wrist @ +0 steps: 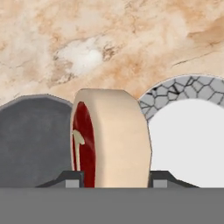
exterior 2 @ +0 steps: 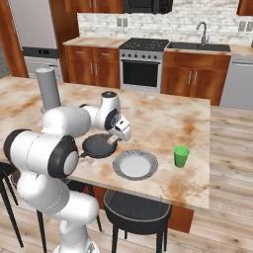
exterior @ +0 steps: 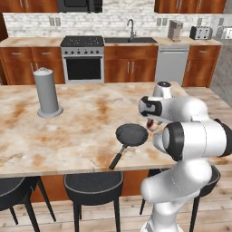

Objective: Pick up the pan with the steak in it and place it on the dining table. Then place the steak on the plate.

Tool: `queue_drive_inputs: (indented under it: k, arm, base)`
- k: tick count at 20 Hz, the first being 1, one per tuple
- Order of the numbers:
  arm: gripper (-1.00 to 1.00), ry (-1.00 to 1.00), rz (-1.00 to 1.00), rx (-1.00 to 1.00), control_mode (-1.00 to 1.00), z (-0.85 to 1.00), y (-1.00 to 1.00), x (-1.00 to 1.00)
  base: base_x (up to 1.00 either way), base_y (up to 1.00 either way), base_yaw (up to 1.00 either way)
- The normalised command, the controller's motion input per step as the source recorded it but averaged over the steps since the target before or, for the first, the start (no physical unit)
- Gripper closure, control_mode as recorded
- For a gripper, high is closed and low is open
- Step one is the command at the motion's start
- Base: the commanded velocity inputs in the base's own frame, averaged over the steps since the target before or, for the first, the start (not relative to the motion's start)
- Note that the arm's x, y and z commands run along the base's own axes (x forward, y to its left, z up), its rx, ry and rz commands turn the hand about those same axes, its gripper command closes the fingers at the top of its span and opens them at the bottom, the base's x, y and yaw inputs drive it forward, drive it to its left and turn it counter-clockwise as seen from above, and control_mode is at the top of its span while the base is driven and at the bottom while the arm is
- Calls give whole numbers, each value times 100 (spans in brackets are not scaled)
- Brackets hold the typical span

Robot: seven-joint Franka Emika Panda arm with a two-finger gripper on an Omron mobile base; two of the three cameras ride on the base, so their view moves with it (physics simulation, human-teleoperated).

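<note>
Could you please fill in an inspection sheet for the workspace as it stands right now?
Surface: dining table, marbled stone top.
Job's things: pan on the table, no steak in it; plate beside it, bare; steak on edge between the fingers, above the gap between pan and plate.
Clutter: grey cylinder, green cup.
Grippers: gripper shut on the steak.
Cables: nothing seen.
Surroundings: stools under the table edge; oven, sink, toaster along the wall.
</note>
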Motion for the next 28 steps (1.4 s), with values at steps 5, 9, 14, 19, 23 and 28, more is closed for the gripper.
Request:
queue_drive_inputs:
  k: [5, 9, 14, 19, 23, 28]
  arm:
    - [100, -5, 0, 7, -100, -2, -34, -11]
    - [100, 0, 0, 10, -100, -10, -29, -9]
    - [100, 0, 1, 14, -100, -19, -37, -10]
    - [100, 0, 2, 24, -100, -24, -35, -5]
    - [100, 0, 0, 14, -100, -25, -21, -1]
    - [100, 0, 0, 12, -100, -15, -17, -1]
  base:
    - [0, 0, 0]
    - [0, 0, 0]
    - [0, 0, 0]
    - [0, 0, 0]
    - [0, 0, 0]
    - [0, 0, 0]
